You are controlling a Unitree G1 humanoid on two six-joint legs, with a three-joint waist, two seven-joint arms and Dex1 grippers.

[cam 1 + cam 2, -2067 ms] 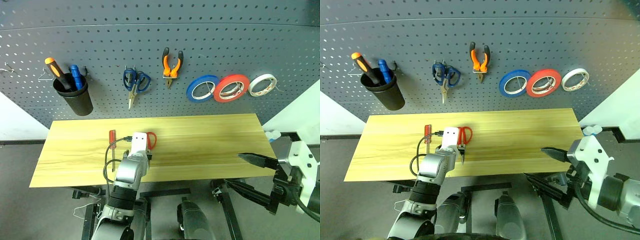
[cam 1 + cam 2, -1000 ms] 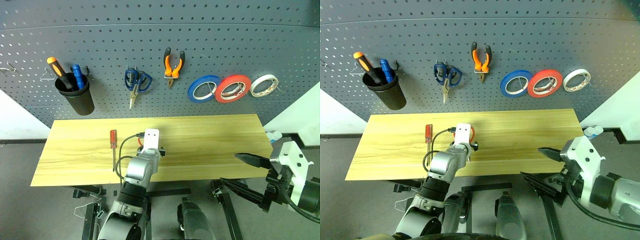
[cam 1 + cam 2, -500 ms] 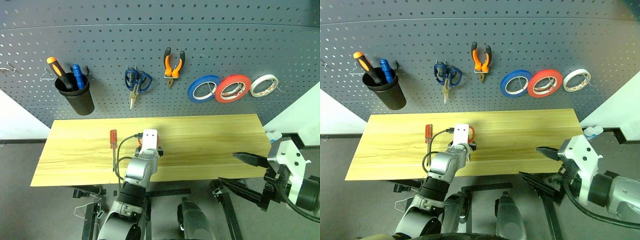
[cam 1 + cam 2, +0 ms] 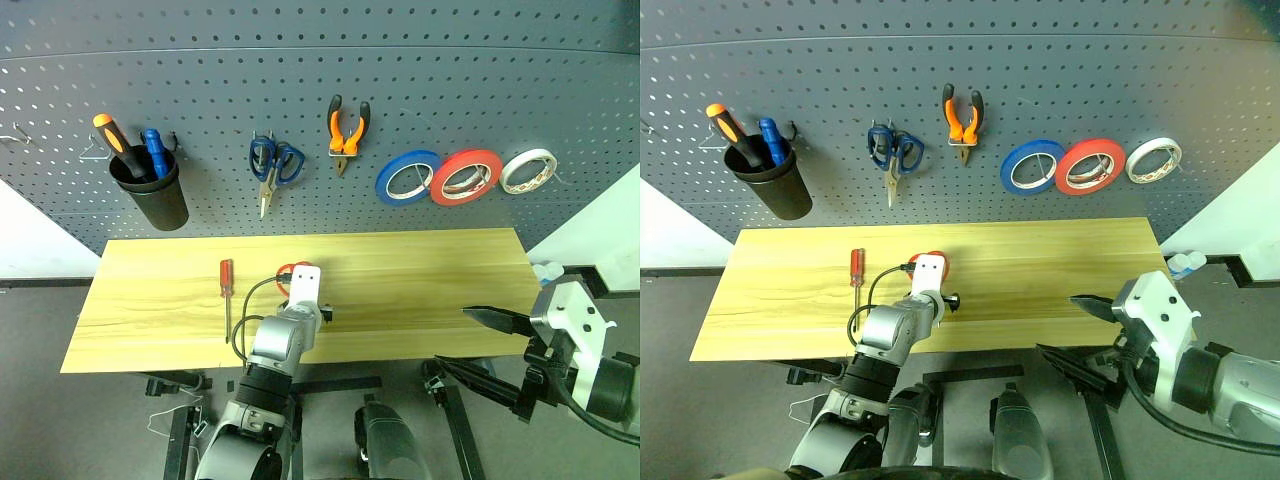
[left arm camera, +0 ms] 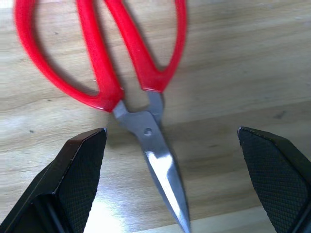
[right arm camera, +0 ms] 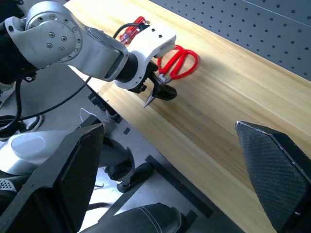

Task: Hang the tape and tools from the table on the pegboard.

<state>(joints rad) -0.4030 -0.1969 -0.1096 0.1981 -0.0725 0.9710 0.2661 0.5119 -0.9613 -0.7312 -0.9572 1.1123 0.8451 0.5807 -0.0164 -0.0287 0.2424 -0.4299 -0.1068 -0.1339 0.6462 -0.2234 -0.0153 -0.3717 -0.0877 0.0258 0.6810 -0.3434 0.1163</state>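
- Red-handled scissors lie flat on the table, near its middle and a little toward the front edge, blades pointing toward the robot.
- The red-handled screwdriver lies just beside them at 9 o'clock, well clear of the table's left edge.
- The right half of the table is bare wood out to its right and front edges.
- The left claw hangs released directly over the scissors: in the left wrist view one finger stands on each side of the blades, the pivot between them, neither finger touching.
- The right claw is released and empty, off the table's front right corner at about 4 o'clock from the scissors.
- On the pegboard hang the pliers at 12 o'clock from the scissors, and the red tape at 2 o'clock.
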